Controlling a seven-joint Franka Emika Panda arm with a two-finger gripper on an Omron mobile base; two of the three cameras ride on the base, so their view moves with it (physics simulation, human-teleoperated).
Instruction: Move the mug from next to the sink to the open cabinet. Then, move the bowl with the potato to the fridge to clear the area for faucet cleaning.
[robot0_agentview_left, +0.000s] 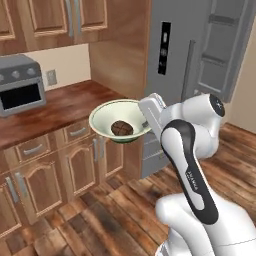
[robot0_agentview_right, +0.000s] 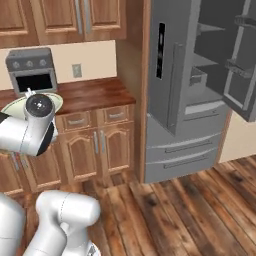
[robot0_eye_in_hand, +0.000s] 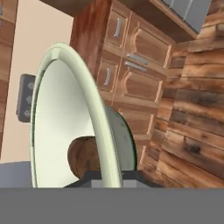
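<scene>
The bowl (robot0_agentview_left: 107, 118), wide and shallow with a pale cream inside, hangs in the air off the counter's end, slightly tilted. The brown potato (robot0_agentview_left: 121, 128) lies in it. My gripper (robot0_agentview_left: 146, 123) is shut on the bowl's right rim. In the hand view the bowl (robot0_eye_in_hand: 65, 113) stands edge-on between the fingertips, with the potato (robot0_eye_in_hand: 83, 155) low inside it. From the right base, a sliver of the bowl (robot0_agentview_right: 14, 106) shows behind my wrist. The grey fridge (robot0_agentview_left: 175, 55) stands just beyond, its right door (robot0_agentview_right: 235, 60) swung open onto grey shelves (robot0_agentview_right: 205, 65). Mug, sink, faucet and open cabinet are out of view.
A grey toaster oven (robot0_agentview_left: 20, 90) sits at the back of the wooden counter (robot0_agentview_left: 65, 107). Closed base cabinets (robot0_agentview_left: 75, 165) run below it and closed wall cabinets (robot0_agentview_left: 60, 20) above. Open wood floor (robot0_agentview_right: 190, 210) lies before the fridge.
</scene>
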